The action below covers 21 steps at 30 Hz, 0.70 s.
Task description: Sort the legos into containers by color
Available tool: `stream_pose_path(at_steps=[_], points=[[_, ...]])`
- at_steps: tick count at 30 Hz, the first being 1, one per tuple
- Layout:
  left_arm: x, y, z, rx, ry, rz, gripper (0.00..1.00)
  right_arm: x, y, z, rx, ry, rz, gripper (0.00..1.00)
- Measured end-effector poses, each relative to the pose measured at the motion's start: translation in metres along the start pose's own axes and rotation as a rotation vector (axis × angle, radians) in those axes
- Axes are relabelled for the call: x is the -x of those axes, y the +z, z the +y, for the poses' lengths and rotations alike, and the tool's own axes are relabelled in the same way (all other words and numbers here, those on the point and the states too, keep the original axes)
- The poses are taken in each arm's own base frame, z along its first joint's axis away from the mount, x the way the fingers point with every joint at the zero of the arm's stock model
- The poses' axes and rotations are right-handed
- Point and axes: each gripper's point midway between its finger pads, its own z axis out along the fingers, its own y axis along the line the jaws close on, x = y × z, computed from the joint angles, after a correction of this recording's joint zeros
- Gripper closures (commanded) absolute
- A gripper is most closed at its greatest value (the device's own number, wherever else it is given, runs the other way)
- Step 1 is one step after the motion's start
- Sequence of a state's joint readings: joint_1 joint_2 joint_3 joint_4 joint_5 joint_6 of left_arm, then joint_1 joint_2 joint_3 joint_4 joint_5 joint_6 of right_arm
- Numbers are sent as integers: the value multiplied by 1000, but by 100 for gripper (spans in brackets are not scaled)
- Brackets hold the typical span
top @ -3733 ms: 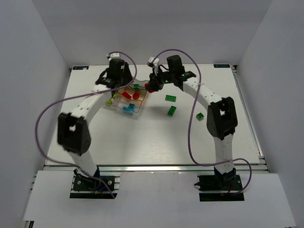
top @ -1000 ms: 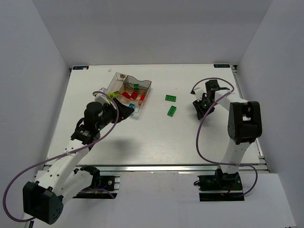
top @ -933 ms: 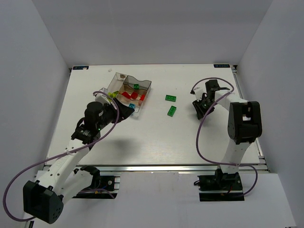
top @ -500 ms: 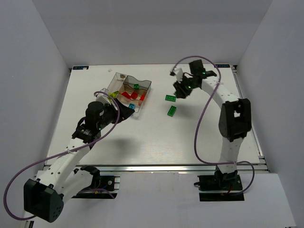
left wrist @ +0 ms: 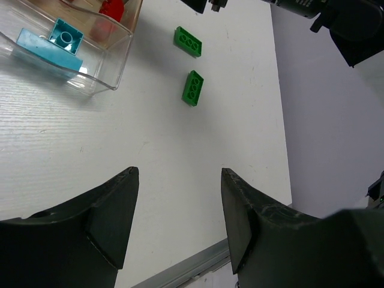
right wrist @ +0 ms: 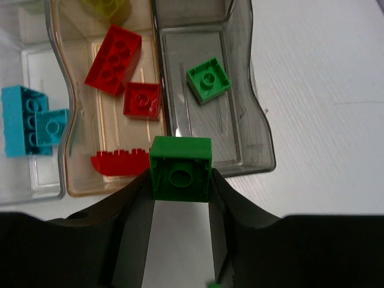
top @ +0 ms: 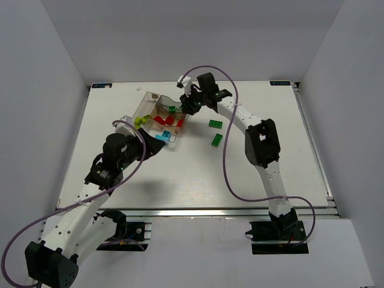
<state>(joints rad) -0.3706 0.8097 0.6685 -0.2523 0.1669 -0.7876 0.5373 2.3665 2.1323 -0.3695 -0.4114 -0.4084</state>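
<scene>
Swung in from the right, the right jaws grip a green brick (right wrist: pixel 180 168) at the tray (right wrist: pixel 259 129) — drop next; left jaws gape empty.

Bright, even, diffuse light; soft shadows on table (top: pixel 198 174); faint glare on tray (left wrist: pixel 120 60) wall; focus sharp.

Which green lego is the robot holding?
The square green brick pinched in the right gripper. Another green square lies inside the tray; two longer green bricks lie on the table.

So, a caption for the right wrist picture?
Right gripper holds a green brick above the divided tray edge.
</scene>
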Motion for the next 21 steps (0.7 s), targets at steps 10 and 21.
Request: stream_pose_path(at_steps=[10, 21], points=[[-8, 2, 10, 40, -8, 32, 33, 21, 17, -9, -78, 11, -90, 69], [-9, 10, 9, 51, -9, 65, 33, 3, 39, -8, -93, 46, -71, 32]])
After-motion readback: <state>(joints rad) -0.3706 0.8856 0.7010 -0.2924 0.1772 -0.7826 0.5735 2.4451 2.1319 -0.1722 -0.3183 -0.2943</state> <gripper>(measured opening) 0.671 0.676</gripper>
